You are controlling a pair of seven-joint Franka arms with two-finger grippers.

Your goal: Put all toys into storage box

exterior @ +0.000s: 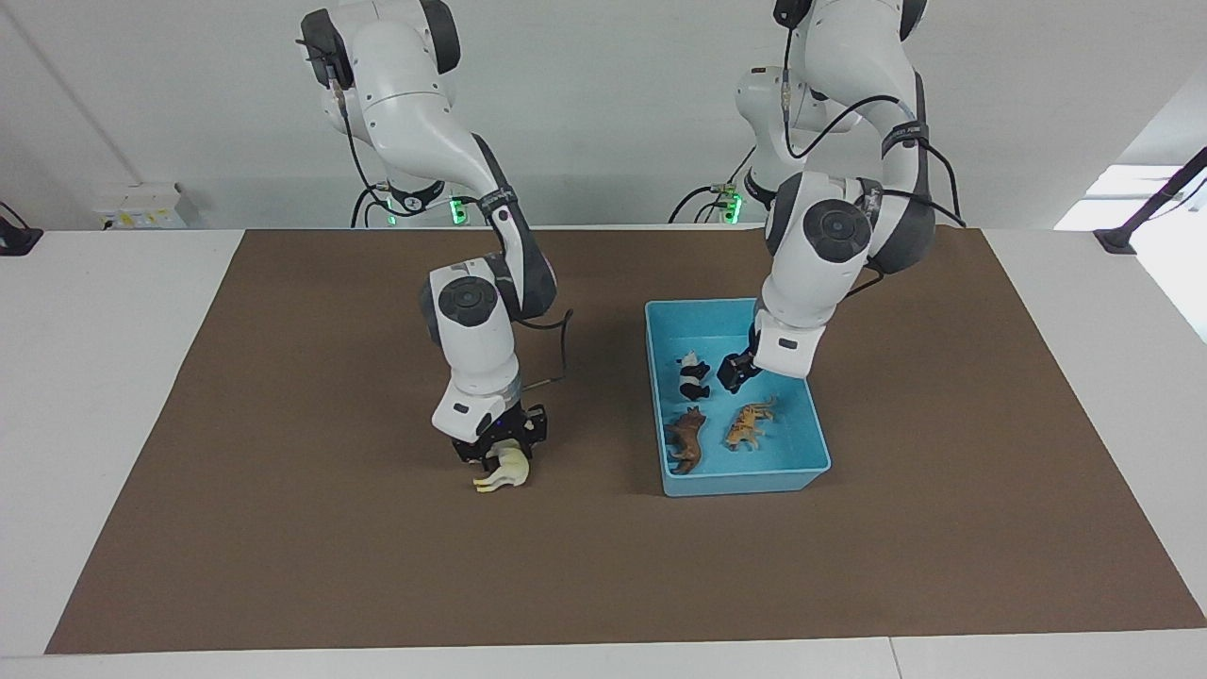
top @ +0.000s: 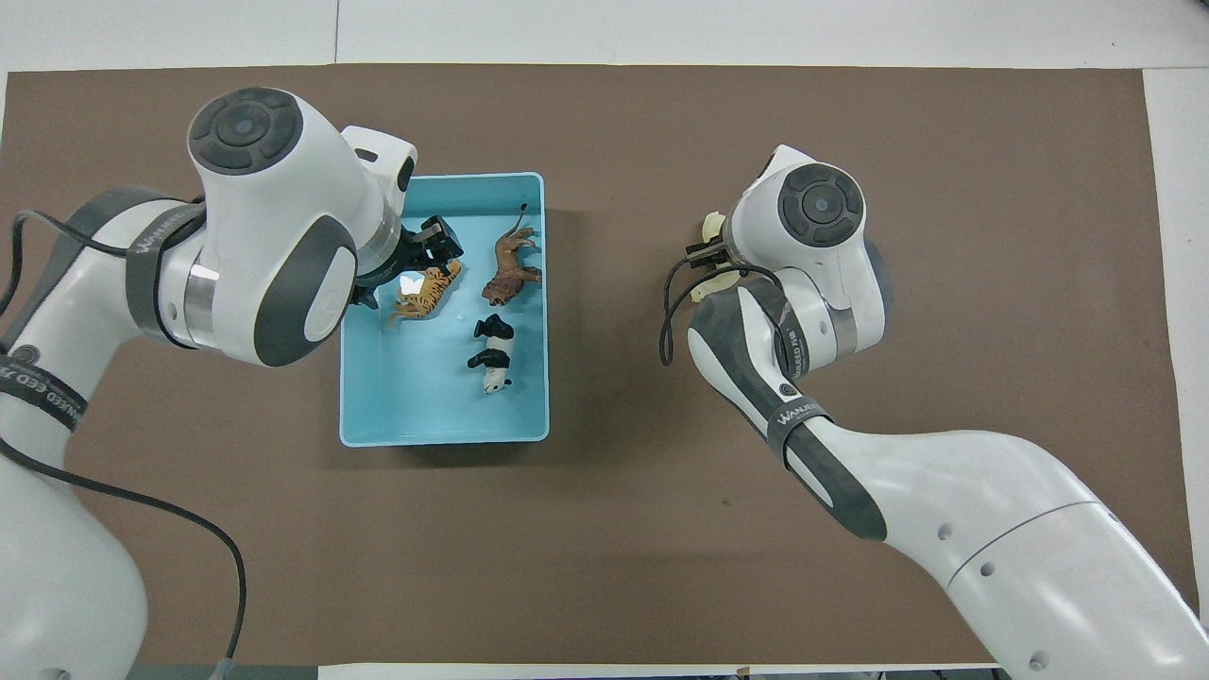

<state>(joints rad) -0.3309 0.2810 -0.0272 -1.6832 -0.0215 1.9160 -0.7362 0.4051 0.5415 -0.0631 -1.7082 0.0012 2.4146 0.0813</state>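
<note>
counter [exterior: 123, 396] | I see brown mat [exterior: 311, 566] | on mat: storage box [exterior: 745, 479]; white horse [exterior: 504, 469] toward right arm's end

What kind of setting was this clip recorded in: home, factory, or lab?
Most likely a robotics lab. Two arms are mounted at a white table covered by a brown mat, against bare white walls, and the only props are small toy animals and a blue storage box.
</note>
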